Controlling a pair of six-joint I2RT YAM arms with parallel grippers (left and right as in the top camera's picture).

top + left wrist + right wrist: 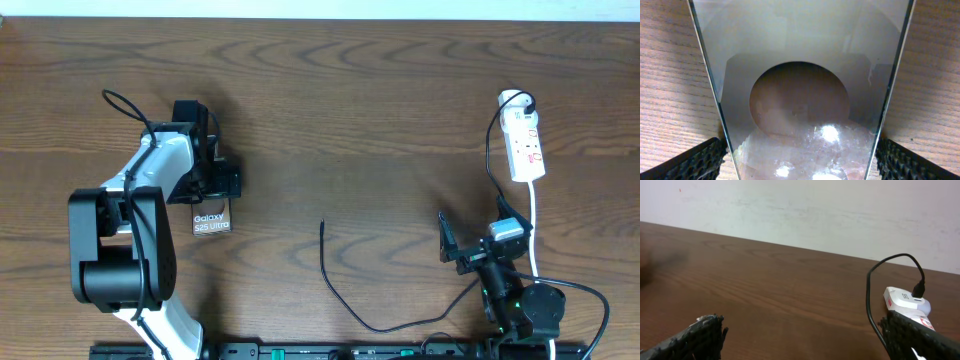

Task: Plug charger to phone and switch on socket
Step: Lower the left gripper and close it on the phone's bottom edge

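The phone point(211, 218) lies flat at the left, with white "Galaxy" lettering showing. My left gripper point(214, 182) sits over its far end. In the left wrist view the phone's glossy back point(800, 60) with its round mark fills the gap between my fingers point(800, 162), and both pads stand open beside its edges. The charger's black cable point(330, 285) has its free plug tip point(322, 223) on the table at the centre. It loops toward the front right and up to the white adapter point(514, 100) on the socket point(526, 148). My right gripper point(478, 245) is open and empty; its view shows the cable point(867, 295) and adapter point(901, 299).
The socket's white cord point(534, 225) runs down past my right arm toward the front edge. The wooden table point(350, 120) stretches between the two arms. A pale wall point(790, 205) stands behind the table's far edge.
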